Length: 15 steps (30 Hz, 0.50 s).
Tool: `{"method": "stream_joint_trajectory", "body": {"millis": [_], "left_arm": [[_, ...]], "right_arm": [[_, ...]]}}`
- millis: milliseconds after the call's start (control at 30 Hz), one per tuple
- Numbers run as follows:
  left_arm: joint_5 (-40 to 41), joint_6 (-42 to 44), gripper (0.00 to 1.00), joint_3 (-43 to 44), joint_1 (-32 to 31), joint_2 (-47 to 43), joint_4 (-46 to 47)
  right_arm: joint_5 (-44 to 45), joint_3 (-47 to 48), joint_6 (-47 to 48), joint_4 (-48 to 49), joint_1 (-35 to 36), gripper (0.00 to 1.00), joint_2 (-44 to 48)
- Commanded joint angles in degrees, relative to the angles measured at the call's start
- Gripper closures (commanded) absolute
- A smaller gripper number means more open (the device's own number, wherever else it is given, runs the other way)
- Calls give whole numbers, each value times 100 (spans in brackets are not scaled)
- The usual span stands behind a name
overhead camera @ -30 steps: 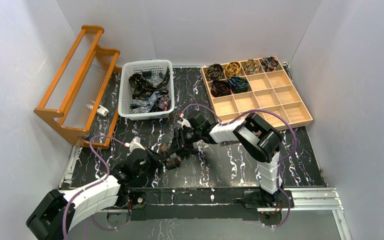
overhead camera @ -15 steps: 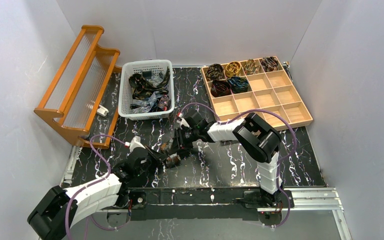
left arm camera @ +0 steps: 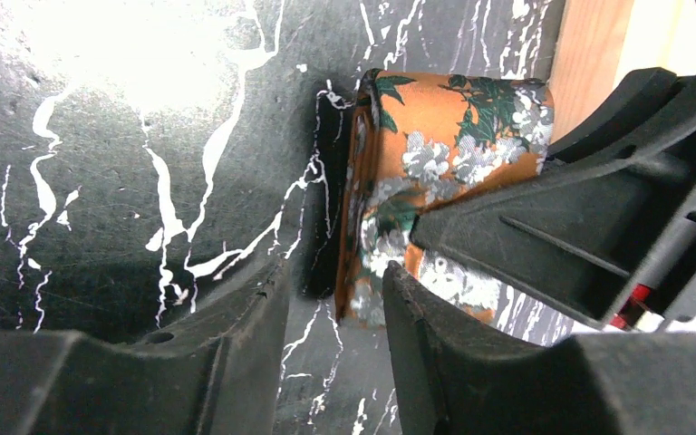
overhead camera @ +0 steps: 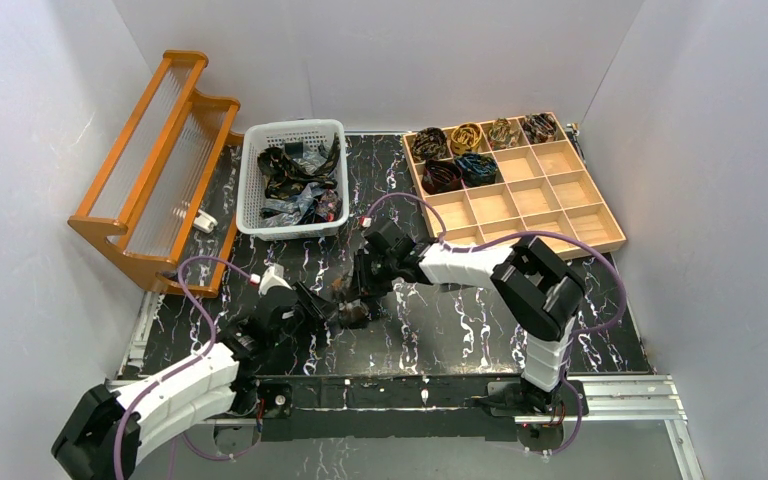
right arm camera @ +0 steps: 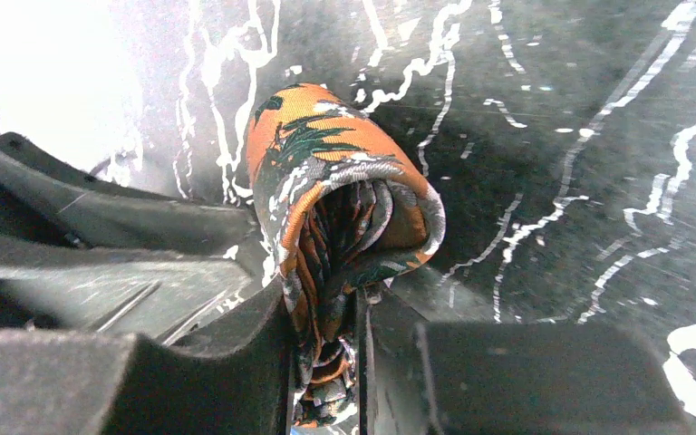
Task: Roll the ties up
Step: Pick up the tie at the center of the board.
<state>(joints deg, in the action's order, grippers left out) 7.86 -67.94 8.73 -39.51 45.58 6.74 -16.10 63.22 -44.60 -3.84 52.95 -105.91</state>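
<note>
A rolled orange tie (right arm camera: 344, 181) is held at the middle of the table (overhead camera: 460, 320). Its layers are pinched by the right gripper (right arm camera: 326, 326), fingers closed on them. The left gripper (left arm camera: 335, 313) is set at the roll's end, fingers slightly apart; whether it grips cannot be told.

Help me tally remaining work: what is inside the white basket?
The white basket holds a tangled heap of loose ties, dark and pale patterned. How many there are, and anything beneath the heap, is covered.
</note>
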Motion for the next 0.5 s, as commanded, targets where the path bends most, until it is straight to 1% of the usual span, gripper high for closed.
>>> {"method": "stream_joint_trajectory", "body": {"millis": [0, 67, 200, 333, 400, 467], "left_arm": [[266, 192, 58, 280, -24, -444, -716], [338, 209, 57, 323, -22, -646, -925], [467, 283, 55, 471, -29, -876, -1324], [489, 484, 53, 724, -25, -831, -1565], [493, 595, 50, 847, -21, -808, -1666], [522, 692, 46, 971, -21, -794, -1784]], "right_arm": [[749, 216, 127, -330, -32, 99, 383], [902, 273, 186, -437, -43, 99, 450], [1480, 492, 369, -931, -65, 99, 693], [2410, 860, 668, -1549, -170, 99, 1017], [2770, 1107, 800, -1928, -342, 99, 1126], [2914, 1255, 916, -2143, -639, 99, 1263]]}}
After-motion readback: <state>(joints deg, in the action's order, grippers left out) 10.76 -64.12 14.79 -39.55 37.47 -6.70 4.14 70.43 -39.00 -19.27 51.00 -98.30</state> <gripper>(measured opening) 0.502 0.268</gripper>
